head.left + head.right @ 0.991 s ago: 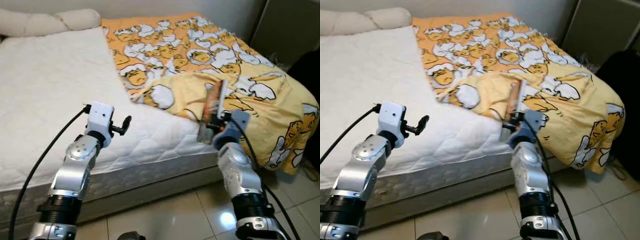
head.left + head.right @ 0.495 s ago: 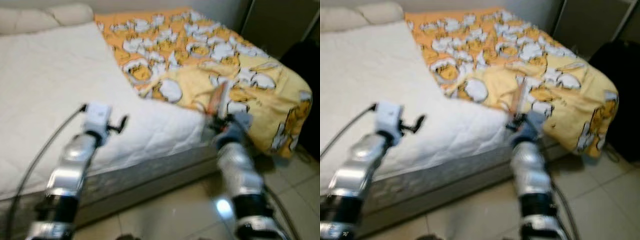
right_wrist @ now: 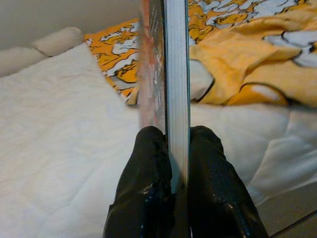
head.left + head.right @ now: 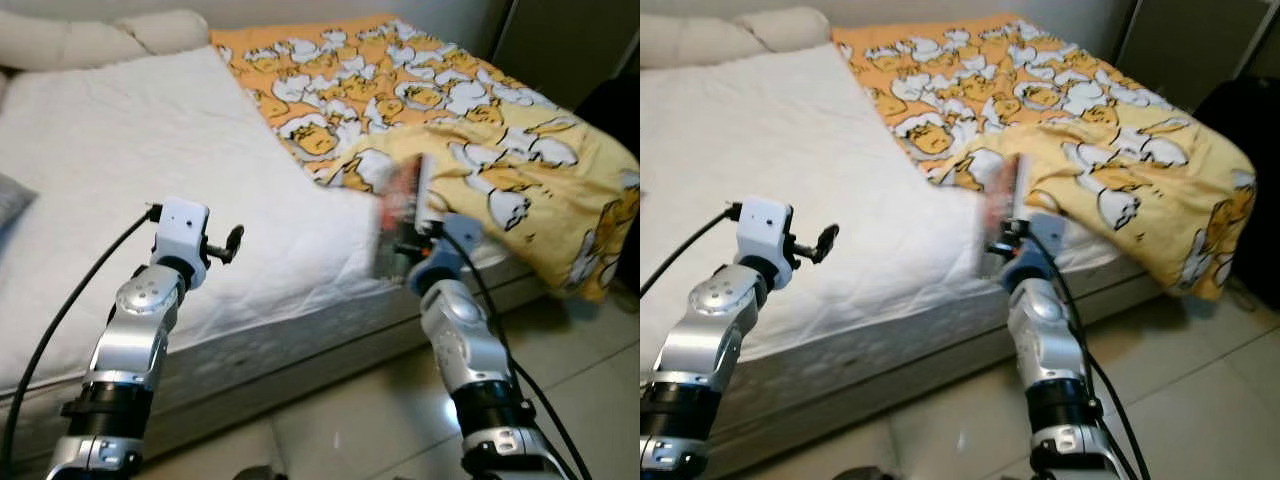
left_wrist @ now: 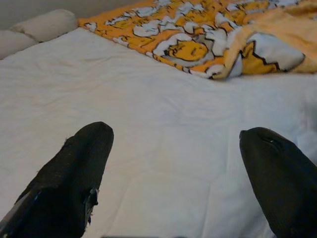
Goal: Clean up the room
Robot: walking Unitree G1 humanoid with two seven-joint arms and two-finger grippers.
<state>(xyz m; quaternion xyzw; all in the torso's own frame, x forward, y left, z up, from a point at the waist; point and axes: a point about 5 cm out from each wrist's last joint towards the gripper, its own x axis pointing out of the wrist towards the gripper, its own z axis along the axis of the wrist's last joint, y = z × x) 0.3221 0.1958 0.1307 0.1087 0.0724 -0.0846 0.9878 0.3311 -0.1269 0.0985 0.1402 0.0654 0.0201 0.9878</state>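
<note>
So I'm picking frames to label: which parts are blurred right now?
Left eye view: the book in the right hand is motion-smeared, while the mattress and blanket stay fairly sharp. Right eye view: same smear on the book. Right wrist view: the book's cover is soft, its page edge crisper. Left wrist view: slightly soft overall.

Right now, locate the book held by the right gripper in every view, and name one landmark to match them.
Left eye view: the book stands upright right of centre, at the bed's edge.
Right eye view: just right of centre, blurred.
Left wrist view: not in it.
Right wrist view: edge-on down the centre, clamped in the right gripper.
Shared landmark: the yellow cartoon blanket.
</note>
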